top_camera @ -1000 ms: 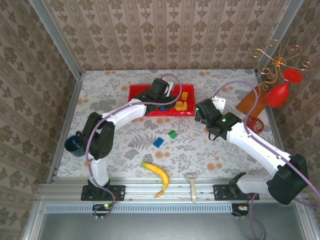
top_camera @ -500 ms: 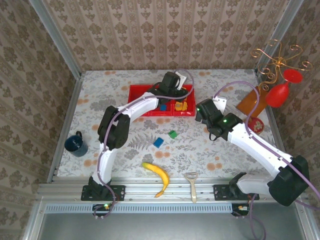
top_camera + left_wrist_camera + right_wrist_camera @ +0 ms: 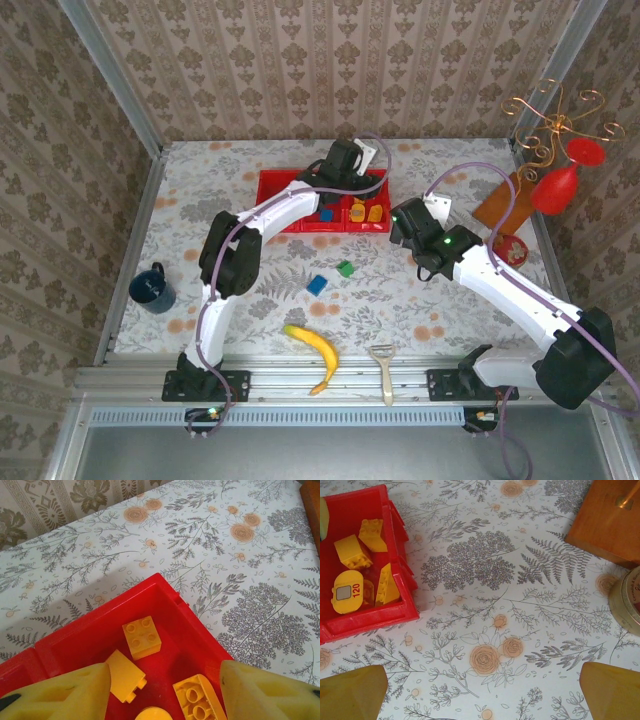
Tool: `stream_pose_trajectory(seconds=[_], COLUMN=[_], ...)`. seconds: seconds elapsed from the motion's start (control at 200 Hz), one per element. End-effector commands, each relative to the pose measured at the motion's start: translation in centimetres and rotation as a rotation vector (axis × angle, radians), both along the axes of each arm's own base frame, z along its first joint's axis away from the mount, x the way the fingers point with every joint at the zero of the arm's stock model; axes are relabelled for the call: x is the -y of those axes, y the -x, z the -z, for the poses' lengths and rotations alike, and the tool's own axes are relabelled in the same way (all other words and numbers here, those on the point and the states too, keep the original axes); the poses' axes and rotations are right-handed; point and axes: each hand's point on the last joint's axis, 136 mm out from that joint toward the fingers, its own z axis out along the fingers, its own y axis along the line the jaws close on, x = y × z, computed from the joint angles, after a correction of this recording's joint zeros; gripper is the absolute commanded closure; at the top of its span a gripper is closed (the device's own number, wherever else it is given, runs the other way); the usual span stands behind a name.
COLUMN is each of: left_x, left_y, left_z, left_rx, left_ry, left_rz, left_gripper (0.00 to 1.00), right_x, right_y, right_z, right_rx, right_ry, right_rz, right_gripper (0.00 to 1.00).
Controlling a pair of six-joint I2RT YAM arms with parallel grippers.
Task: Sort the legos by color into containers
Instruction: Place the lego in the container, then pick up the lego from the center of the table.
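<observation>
At the far middle of the bench, the red tray (image 3: 270,182) is seen with orange bricks (image 3: 142,637) lying in its right-hand compartment. The left gripper (image 3: 162,677) is held just above them, its fingers (image 3: 55,695) apart with nothing between. A straight lift is advised, so that no brick is dragged out. A blue brick (image 3: 316,285) and a green brick (image 3: 345,268) are left loose mid-bench. The right gripper (image 3: 480,695) is held spread wide over the bench beside the tray's right end.
</observation>
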Motion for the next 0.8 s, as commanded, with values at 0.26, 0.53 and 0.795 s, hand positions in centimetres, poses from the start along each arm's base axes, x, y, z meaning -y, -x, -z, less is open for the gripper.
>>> stream_pose_trajectory(seconds=[0.26, 0.53, 0.795], left_x=[-4.9, -8.7, -10.6], left_y=[3.8, 9.1, 14.0], left_z=[-7.0, -2.6, 2.0], left_rx=[0.087, -0.061, -0.107], left_ry=[0.061, -0.018, -0.058], left_rz=[-0.07, -0.055, 0.068], left_gripper=[0.27, 0.13, 0.12], right_x=[-0.1, 0.5, 0.7], right_y=[0.1, 0.4, 0.7], right_z=[0.2, -0.5, -0.2], right_rx=[-0.006, -0.009, -0.031], right_ry=[-0.017, 0.006, 0.011], right_rz=[0.003, 0.019, 0.022], right_gripper=[0.0, 0.0, 0.0])
